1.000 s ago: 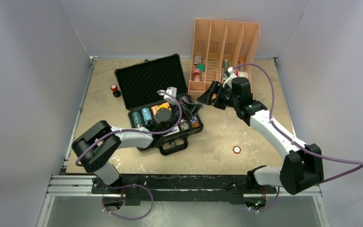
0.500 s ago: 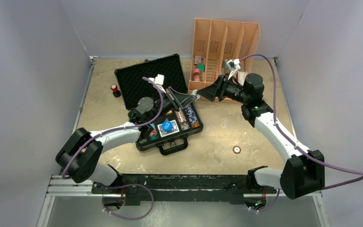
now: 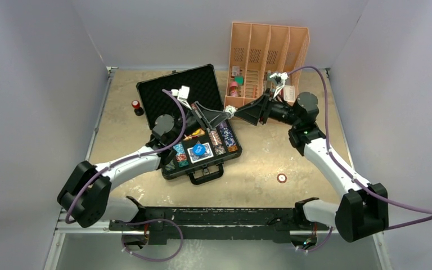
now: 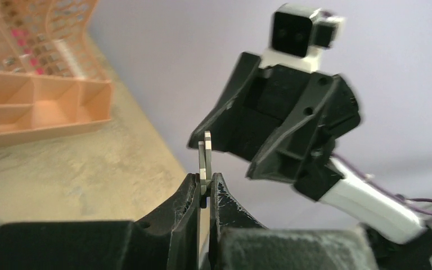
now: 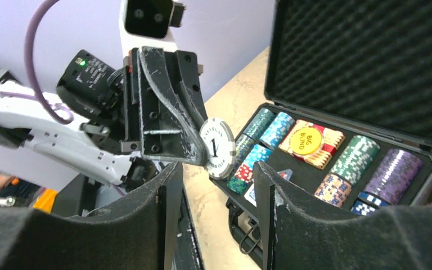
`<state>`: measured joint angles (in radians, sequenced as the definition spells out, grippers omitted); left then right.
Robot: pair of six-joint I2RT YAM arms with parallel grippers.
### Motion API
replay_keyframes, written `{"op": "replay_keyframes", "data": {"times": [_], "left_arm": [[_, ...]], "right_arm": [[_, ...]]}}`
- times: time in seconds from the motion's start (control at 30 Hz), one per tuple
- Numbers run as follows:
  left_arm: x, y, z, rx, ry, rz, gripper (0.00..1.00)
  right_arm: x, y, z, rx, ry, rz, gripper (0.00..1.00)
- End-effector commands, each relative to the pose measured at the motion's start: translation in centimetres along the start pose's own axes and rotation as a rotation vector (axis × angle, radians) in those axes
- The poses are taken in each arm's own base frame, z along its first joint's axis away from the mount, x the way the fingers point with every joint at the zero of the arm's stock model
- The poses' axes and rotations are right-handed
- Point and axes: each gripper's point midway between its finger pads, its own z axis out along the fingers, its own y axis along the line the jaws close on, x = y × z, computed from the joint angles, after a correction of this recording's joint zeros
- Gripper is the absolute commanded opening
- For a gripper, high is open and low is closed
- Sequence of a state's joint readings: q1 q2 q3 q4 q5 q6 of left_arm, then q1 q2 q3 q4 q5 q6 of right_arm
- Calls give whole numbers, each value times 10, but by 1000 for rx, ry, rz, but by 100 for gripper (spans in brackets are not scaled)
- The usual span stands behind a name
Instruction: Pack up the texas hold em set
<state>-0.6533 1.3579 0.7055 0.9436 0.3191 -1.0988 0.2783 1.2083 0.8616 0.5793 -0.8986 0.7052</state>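
White chip [image 5: 217, 147], marked "1": held in the air on edge, above the table just off the far right corner of the open briefcase [image 3: 174, 95], between the two arms. It is not yet in the case.

Left gripper [image 4: 203, 188]: clamped tight on the lower rim of the chip, so most of the disc stands proud above the fingertips. In the left wrist view the edge looks like two thin discs, slightly offset. This could be one chip or a pair; the view is too blurred to say.

Right gripper [image 5: 216, 171]: jaws partly spread and empty. It faces the chip head-on, one finger on each side, and neither pad touches it.

Judged step: hand-over of the chip from right to left.

Notes for doing it well:
- Draw back the right fingers so the pads stay off the flat faces on the free upper half, clear of the left fingertips.
- Keep the left closed while the right opens and backs away. An edge-held disc will pivot or drop if both grips are loose.
- If there are two discs, squeeze square so they do not shear apart.

Case contents: chip stacks [image 5: 360, 157] in their slots, a yellow "BIG BLIND" button [image 5: 305, 140] and a blue-backed card deck [image 3: 199, 150]. One small round piece [image 3: 282, 178] lies loose on the table, well to the right of the case. The orange organizer [image 3: 267, 50] stands behind.
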Motion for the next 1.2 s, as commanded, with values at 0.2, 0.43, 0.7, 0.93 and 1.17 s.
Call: {"op": "replay_keyframes", "data": {"times": [0.2, 0.43, 0.7, 0.93, 1.17], "left_arm": [[1, 69, -44, -517, 284, 407, 0], [52, 76, -53, -580, 626, 657, 0], [93, 93, -68, -602, 957, 819, 0], [121, 114, -76, -608, 1178, 851, 0], [121, 130, -77, -666, 1202, 881, 0]], "right_arm": [[-11, -104, -46, 685, -202, 156, 57], [38, -164, -71, 891, -132, 317, 57], [80, -189, -103, 893, -122, 453, 56], [100, -192, -120, 908, -103, 473, 56], [104, -190, -120, 898, -104, 476, 56]]}}
